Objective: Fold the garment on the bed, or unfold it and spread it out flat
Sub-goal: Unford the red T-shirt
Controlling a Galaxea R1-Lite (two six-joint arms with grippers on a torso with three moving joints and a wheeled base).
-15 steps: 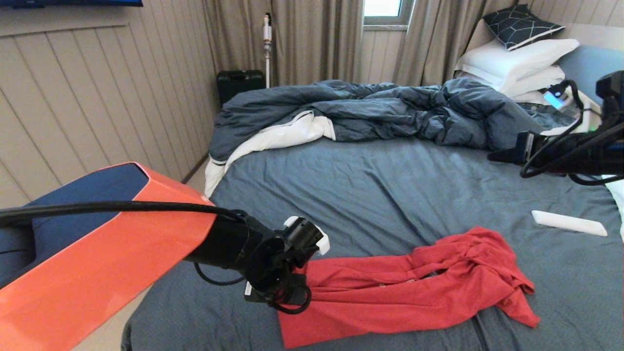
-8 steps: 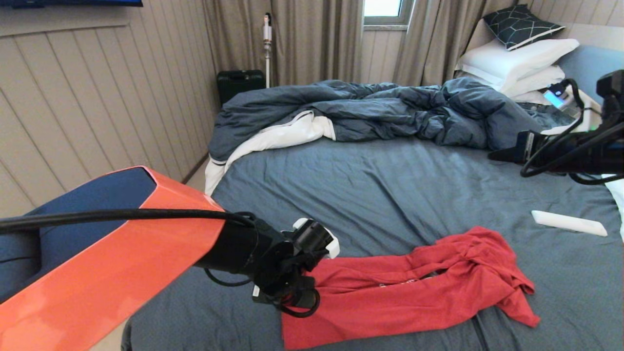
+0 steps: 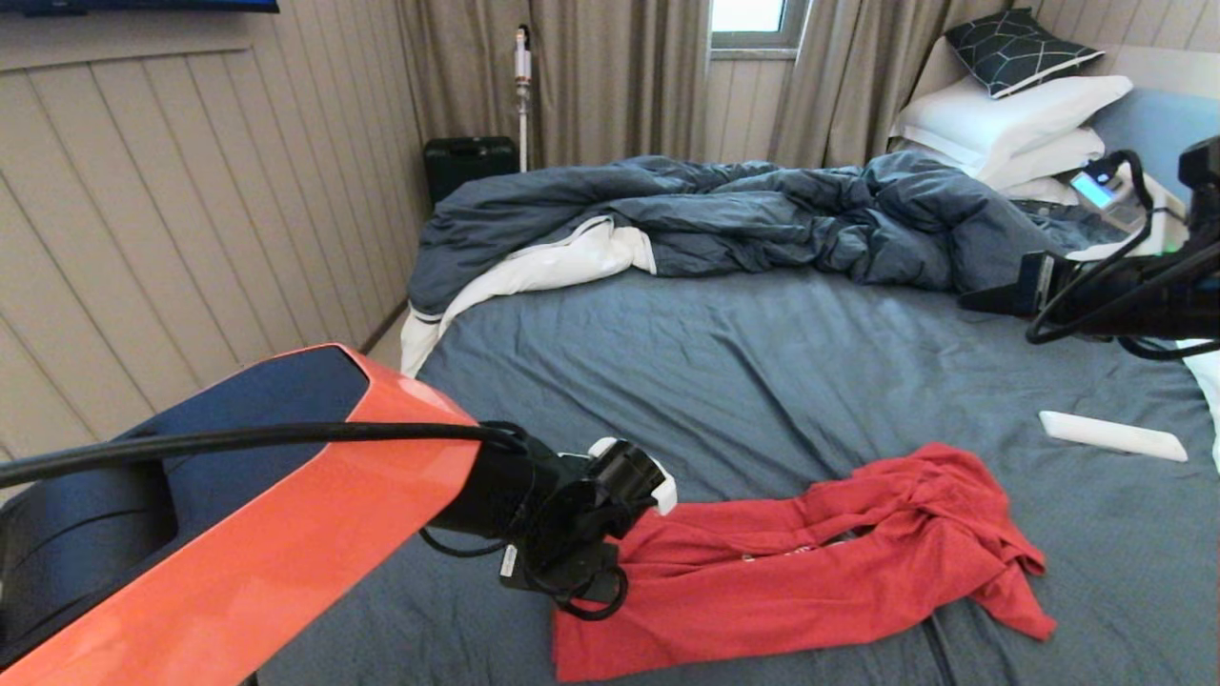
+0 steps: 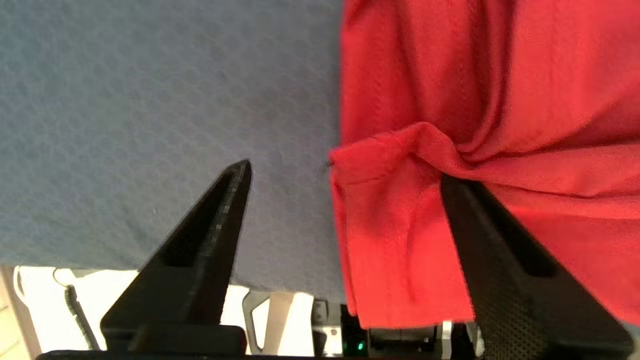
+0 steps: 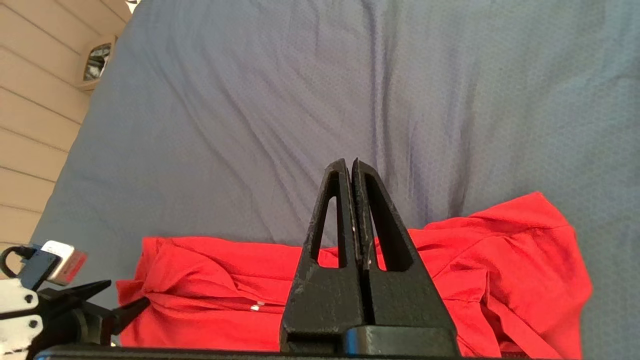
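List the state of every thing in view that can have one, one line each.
T-shirt: bunched and creased, lying on the sheet, not flat.
Left gripper: open, low at the shirt's edge, one finger on the cloth, one over the sheet.
Right gripper: shut, empty, held above the bed.
Duvet: rumpled, heaped across the far side.
Pillows: stacked at the headboard.
Sheet: spread, lightly wrinkled.

A plain red garment (image 3: 810, 562) is spread on the slate-blue sheet of the bed (image 3: 724, 362), with a dark blue, white-lined duvet (image 3: 724, 214) at twelve o'clock. White pillows (image 3: 1010, 119) are topped by a dark cushion (image 3: 1020, 48) lined in pale geometric pattern.
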